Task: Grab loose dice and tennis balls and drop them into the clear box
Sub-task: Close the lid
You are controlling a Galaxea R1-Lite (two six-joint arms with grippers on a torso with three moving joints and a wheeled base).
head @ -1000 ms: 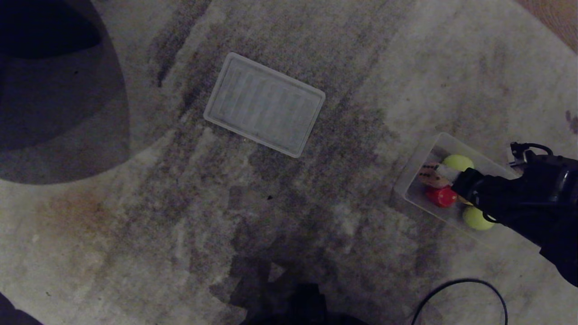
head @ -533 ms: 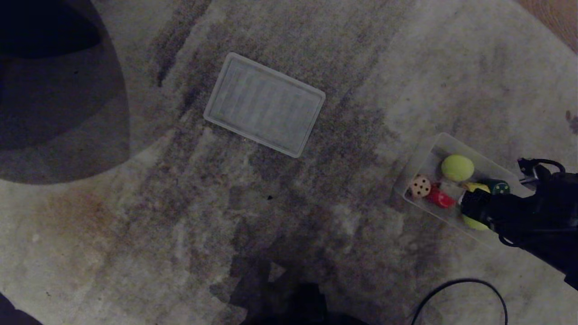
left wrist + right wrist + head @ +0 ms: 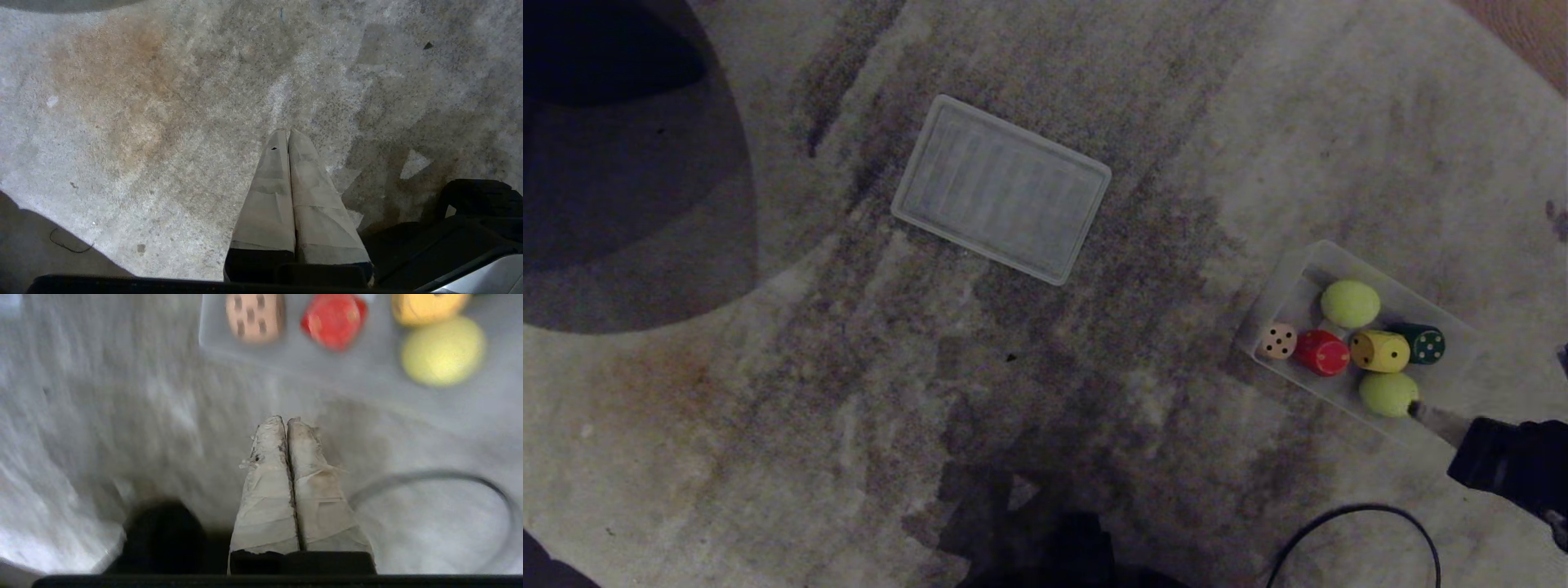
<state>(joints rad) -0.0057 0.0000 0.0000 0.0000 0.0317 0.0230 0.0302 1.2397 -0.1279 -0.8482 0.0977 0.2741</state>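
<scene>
The shallow translucent clear box [image 3: 1462,351] on the grey carpeted floor [image 3: 1013,408] holds the tan die [image 3: 1278,340], red die [image 3: 1322,353], yellow die [image 3: 1379,350], dark green die [image 3: 1424,344] and two fuzzy yellow-green tennis balls [image 3: 1350,303]. The right gripper [image 3: 1421,408], pinched closed and empty, sits beside the box's near edge. Nothing loose shows, so pull clear without nudging the box. The left gripper [image 3: 288,136] hangs closed over bare carpet.

Dice: four, one each tan [image 3: 1278,340], red [image 3: 1321,353], yellow [image 3: 1379,350], dark green [image 3: 1424,344].
Tennis balls: two [image 3: 1350,303] [image 3: 1388,394].
Clear box [image 3: 1286,282]: one.
Lid [image 3: 1001,189]: one.
Cable [image 3: 1356,531]: one.
</scene>
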